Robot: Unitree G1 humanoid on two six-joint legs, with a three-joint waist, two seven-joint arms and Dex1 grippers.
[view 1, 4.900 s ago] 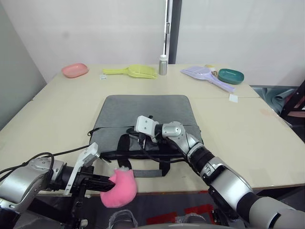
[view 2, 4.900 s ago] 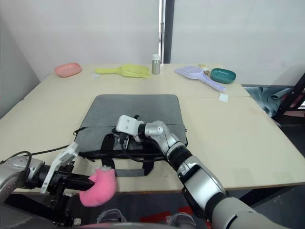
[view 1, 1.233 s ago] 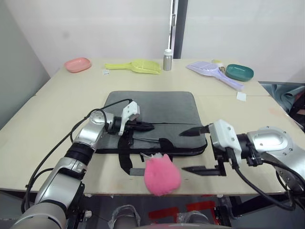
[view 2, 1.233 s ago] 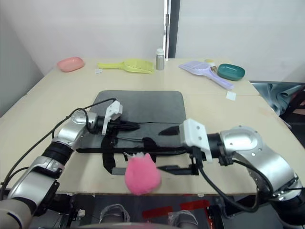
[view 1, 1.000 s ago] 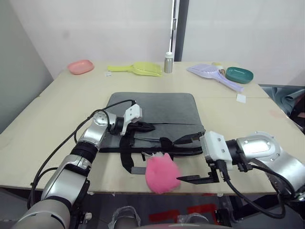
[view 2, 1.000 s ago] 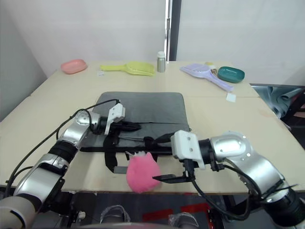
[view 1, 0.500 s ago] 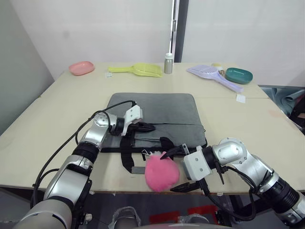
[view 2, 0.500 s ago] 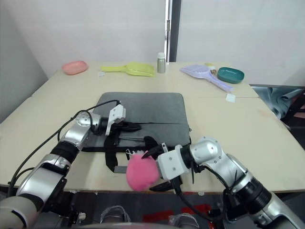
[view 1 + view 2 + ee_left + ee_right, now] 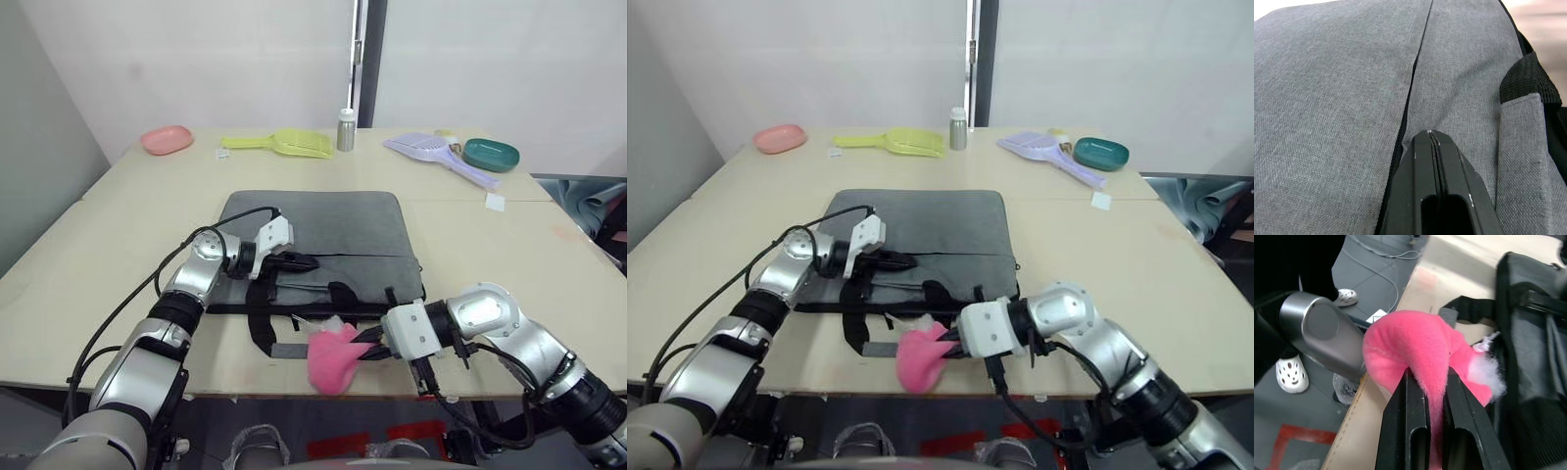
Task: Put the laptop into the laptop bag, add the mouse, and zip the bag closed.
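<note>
My right gripper (image 9: 370,343) pinches the pink fluffy ball charm (image 9: 333,356) to tension the zipper, while my left gripper (image 9: 306,262), fingers pressed together, pins the laptop bag (image 9: 323,220).

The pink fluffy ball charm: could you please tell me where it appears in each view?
Left eye view: pink fluffy ball charm at the table's near edge, below the laptop bag.
Right eye view: same spot.
Left wrist view: grey bag fabric.
Right wrist view: centre, pinched.
Shared landmark: the right gripper.

Beige table (image 9: 118,225) bears laptop bag (image 9: 323,220) (dishes, scoops behind).
</note>
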